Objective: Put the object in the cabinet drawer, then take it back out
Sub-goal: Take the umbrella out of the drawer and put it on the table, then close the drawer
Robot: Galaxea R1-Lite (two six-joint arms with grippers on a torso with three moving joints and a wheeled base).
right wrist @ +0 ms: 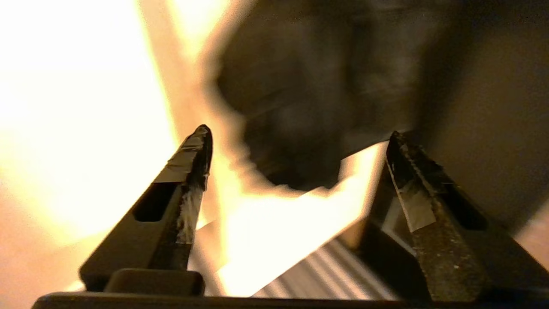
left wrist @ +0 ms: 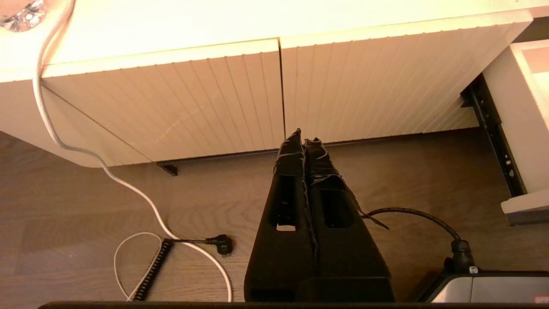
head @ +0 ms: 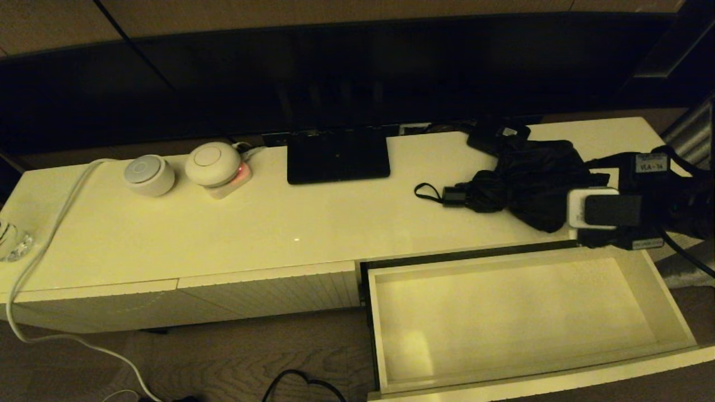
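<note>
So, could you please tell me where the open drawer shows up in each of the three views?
Head view: the drawer is pulled out at lower right, nothing inside.
Left wrist view: only its side wall shows at the right edge.
Right wrist view: cannot tell.
Shared landmark: the ribbed cabinet fronts.

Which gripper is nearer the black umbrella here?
Right. The right gripper, open, is right at the umbrella on the cabinet top; the left gripper, shut, hangs low before the closed cabinet fronts, well away.

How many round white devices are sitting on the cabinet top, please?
2, side by side at the back left: a grey-topped device, and a white-topped device just to its right on a small base. None looks hidden.
</note>
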